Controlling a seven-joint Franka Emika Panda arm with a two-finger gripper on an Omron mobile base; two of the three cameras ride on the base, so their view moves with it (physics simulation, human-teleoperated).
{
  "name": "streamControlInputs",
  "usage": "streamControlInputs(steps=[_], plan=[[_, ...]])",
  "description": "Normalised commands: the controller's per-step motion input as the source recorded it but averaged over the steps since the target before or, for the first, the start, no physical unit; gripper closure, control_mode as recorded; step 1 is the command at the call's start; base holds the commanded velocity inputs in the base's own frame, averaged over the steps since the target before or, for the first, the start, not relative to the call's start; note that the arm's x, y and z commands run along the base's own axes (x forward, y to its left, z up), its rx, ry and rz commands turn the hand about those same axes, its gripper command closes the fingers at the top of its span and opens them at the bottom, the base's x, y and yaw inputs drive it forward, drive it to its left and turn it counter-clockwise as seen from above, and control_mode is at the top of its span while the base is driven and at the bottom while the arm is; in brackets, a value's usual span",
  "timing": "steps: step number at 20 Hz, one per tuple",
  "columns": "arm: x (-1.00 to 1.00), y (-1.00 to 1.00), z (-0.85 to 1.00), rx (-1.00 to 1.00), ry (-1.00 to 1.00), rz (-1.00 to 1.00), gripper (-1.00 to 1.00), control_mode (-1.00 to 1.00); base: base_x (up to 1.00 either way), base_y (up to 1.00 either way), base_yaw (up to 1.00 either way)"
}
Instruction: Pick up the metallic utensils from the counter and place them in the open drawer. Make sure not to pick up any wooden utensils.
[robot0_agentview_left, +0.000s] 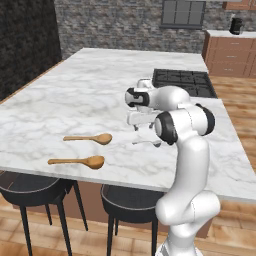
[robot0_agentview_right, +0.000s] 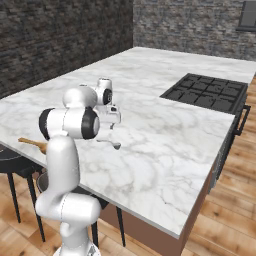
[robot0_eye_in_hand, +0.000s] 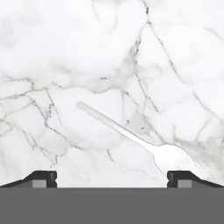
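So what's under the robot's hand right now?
A silver spoon lies flat on the marble counter, below the open gripper. In the left base view the arm leaves it uncovered, so its handle and bowl both show.

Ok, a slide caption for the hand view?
Open fingers hover above a silver spoon lying on the marble counter.

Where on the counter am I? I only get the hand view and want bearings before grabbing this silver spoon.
Observer: The tool hangs over the metal spoon, near the front edge of the counter.
Operator: Any wooden ones close?
Observer: Two wooden spoons lie to the robot's left of it, well apart from it.
Operator: And the cooktop?
Observer: The cooktop sits farther back, to the right.
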Motion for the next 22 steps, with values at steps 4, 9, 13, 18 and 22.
streamControlInputs(steps=[4, 9, 13, 18, 22], plan=[[-0.01, 0.03, -0.34, 0.0, 0.06, -0.58, -1.0, -1.0, 0.0, 0.0, 0.0], [-0.03, 0.12, -0.22, 0.0, 0.04, -0.66, -1.0, -1.0, 0.0, 0.0, 0.0], [0.0, 0.26, -0.02, -0.09, 0.02, -0.63, -1.0, -1.0, 0.0, 0.0, 0.0], [0.0, 0.14, 0.0, -0.19, 0.02, -0.28, -1.0, -1.0, 0.0, 0.0, 0.0], [0.0, 0.11, 0.0, -0.31, 0.12, -0.24, -1.0, -1.0, 0.0, 0.0, 0.0]])
